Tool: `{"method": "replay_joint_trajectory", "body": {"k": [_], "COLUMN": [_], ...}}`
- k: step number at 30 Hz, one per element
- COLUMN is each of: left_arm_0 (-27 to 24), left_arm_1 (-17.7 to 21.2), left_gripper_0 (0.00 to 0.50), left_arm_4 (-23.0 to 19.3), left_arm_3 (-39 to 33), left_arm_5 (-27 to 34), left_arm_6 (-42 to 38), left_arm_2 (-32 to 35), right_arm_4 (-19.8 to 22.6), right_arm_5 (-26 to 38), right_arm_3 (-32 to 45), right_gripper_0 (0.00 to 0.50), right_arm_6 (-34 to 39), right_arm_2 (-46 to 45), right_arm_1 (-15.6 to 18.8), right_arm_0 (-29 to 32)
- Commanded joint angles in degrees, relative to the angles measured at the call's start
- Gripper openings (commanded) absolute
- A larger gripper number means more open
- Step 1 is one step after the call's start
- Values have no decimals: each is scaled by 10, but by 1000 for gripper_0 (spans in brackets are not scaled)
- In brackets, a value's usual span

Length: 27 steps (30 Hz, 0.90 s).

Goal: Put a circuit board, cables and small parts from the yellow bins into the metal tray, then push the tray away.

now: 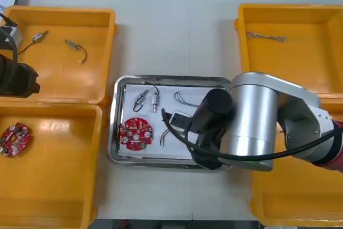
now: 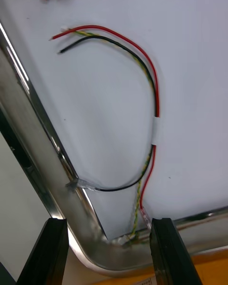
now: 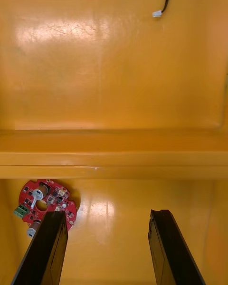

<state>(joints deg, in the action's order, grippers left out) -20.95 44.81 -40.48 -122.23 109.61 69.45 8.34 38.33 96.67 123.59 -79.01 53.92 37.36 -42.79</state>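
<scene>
Metal tray (image 1: 113, 127): circuit board (image 1: 135, 133), red and yellow cable (image 2: 156, 95) and small metal parts (image 1: 147, 98) loaded; right hand (image 2: 109, 223) released over its corner, left hand (image 3: 108, 213) released well aside; push pending.

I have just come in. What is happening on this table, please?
The robot is filling the metal tray. The right gripper hangs open over a corner of the tray, above the end of a red and yellow cable lying inside. A circuit board and small metal parts lie in the tray too. The left gripper, also open, hovers over a left yellow bin holding a second circuit board.
</scene>
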Motion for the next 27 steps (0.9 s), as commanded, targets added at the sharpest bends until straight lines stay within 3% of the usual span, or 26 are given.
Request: {"method": "replay_joint_trajectory", "body": {"k": [1,12,22,27], "left_arm_0": [13,28,30,32], "left_arm_1": [-44,-84,-84,-84], "left_gripper_0": [500,500,500,500], "left_arm_4": [39,34,15,12], "left_arm_3": [-19,-6,-6,-6], "left_arm_5": [-2,-1,3,3], "left_arm_6": [32,89,101,107], "left_arm_2": [26,69,76,76], "right_arm_4": [-11,-7,-69,-70], "right_arm_5": [-10,-15,-31,-39], "right_arm_3": [-20,-45,-48,-64], "right_gripper_0": [500,500,500,500], "right_arm_6": [-11,-40,-46,-44], "right_arm_2": [63,127,186,189], "right_arm_1": [-34,-63,-86,-101], "right_arm_0": [-50,-84,-84,-80]}}
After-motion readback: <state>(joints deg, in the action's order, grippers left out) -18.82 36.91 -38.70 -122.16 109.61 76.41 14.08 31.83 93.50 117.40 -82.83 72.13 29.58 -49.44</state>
